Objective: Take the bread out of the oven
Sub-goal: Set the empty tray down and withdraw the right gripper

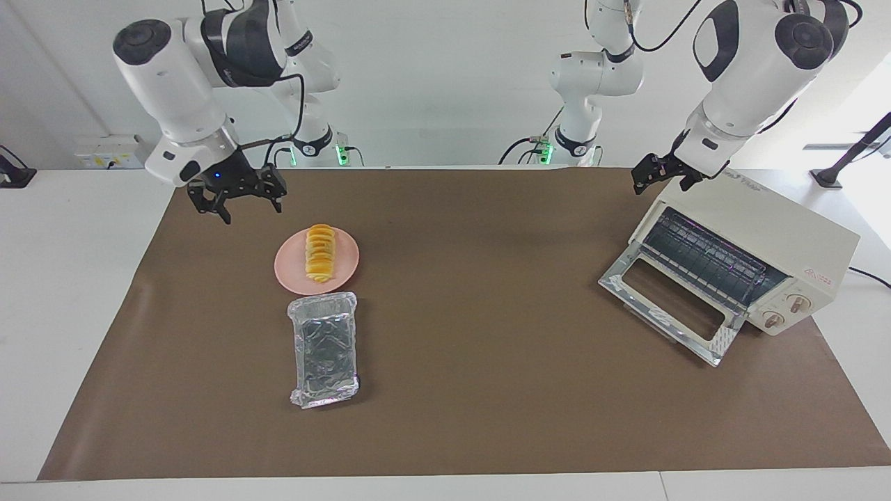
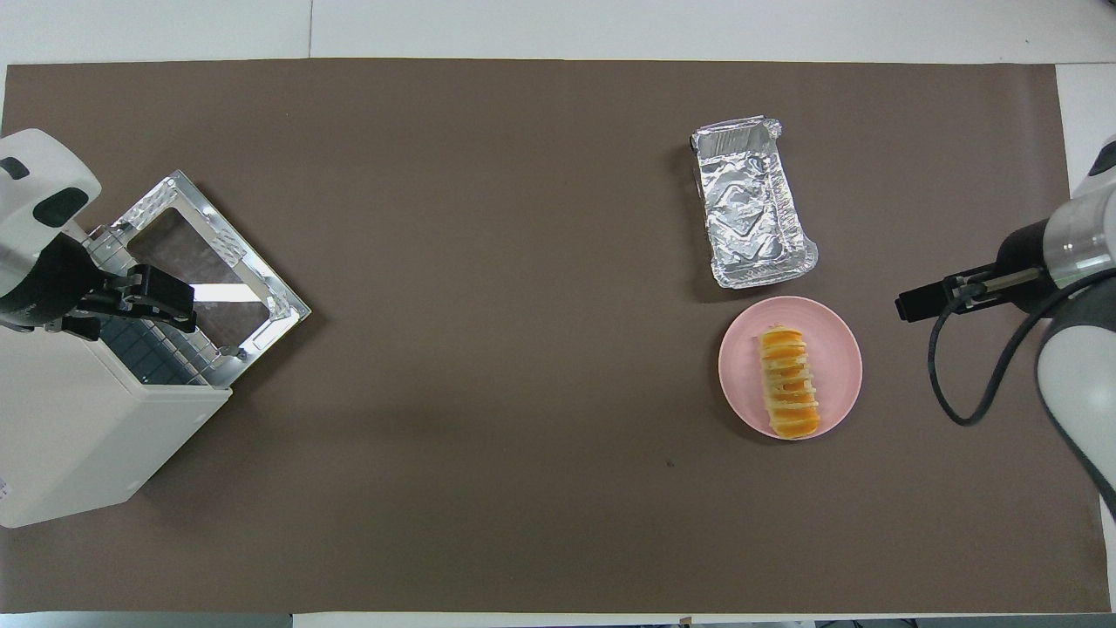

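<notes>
On the pink plate (image 1: pixel 346 268), the bread (image 1: pixel 319 253); oven (image 1: pixel 766 254) and foil tray (image 1: pixel 324 348) empty; both jaws spread, holding nothing.

Golden-orange ridged bread (image 1: pixel 320 253); pink plate (image 1: pixel 347 265); silver crinkled foil tray (image 1: pixel 323 348); cream oven (image 1: pixel 759 229); brown mat (image 1: pixel 487 334).

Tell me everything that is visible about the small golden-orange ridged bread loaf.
The small golden-orange bread loaf is elongated, with ridged, slice-like segments across it, paler between the ridges and darker orange at the end nearer to the robots. It looks baked and whole. It lies flat on the round pink plate, spanning nearly the plate's width, its long axis running toward and away from the robots. Only the plate touches it; no gripper is on it. The silver foil tray lies just farther from the robots, apart from it.
</notes>
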